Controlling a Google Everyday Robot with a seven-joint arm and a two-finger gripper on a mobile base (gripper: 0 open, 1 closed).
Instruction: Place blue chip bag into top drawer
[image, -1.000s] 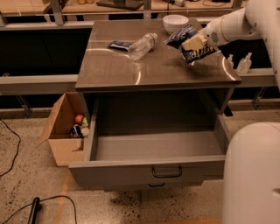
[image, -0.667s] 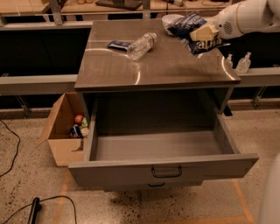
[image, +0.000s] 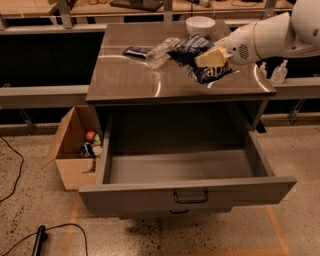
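Observation:
The blue chip bag (image: 200, 62), crumpled navy foil with white letters, hangs in the air above the right half of the counter top (image: 125, 80). My gripper (image: 212, 57) reaches in from the right on a white arm and is shut on the bag with its tan fingers (image: 210, 58). The top drawer (image: 185, 165) is pulled wide open below the counter, grey, with nothing inside and a dark bail handle (image: 191, 196) on its front. The bag is above and behind the drawer's opening.
A water bottle (image: 160, 52) lies on the counter beside a small flat dark blue packet (image: 136, 50). A white bowl (image: 200, 24) stands at the back. A cardboard box (image: 75, 150) with items sits on the floor at left. A cable (image: 55, 232) lies on the floor.
The arm has carried the chip bag leftward over the counter, toward its middle. The view has not shifted, so the cabinet sits the same in frame.

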